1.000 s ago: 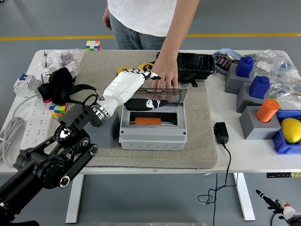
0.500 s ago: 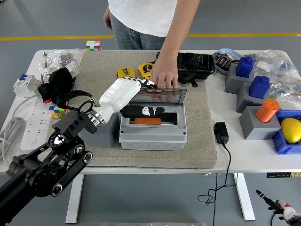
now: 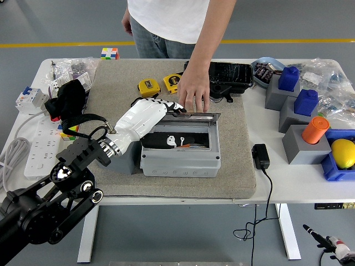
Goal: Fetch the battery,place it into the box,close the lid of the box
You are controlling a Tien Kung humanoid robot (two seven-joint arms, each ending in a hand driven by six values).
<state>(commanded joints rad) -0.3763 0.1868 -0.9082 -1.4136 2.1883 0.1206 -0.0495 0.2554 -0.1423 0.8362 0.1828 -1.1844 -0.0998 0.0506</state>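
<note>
The orange battery (image 3: 192, 145) is lying inside the grey box (image 3: 180, 158), which is sitting on the beige mat (image 3: 233, 166) near the middle of the tabletop (image 3: 288, 177). Only a thin orange sliver of it is being shown, just to the right of the left hand (image 3: 158, 119), whose white back is resting over the box's left rear corner. The rest of the battery is being hidden by a dark part with white marks inside the box.

The left hand's fingers are being held together and stretched toward the lid's rear edge, where the black fingertips are lying against the lid; nothing is being grasped by them. Whether the thumb is also touching the lid cannot be told. The black left arm is being cut off at the lower left corner of the picture.

A person's hand (image 3: 194, 91) is being pressed, fingers down, on the rear edge of the lid from the far side of the tabletop, just beside the robot's fingertips. The lid is being raised at the rear of the box, with the opening left uncovered.

Two yellow tape measures (image 3: 148, 86) are lying on the mat behind the box, toward the far edge. The right hand is being shown in the lower right corner of the picture.
</note>
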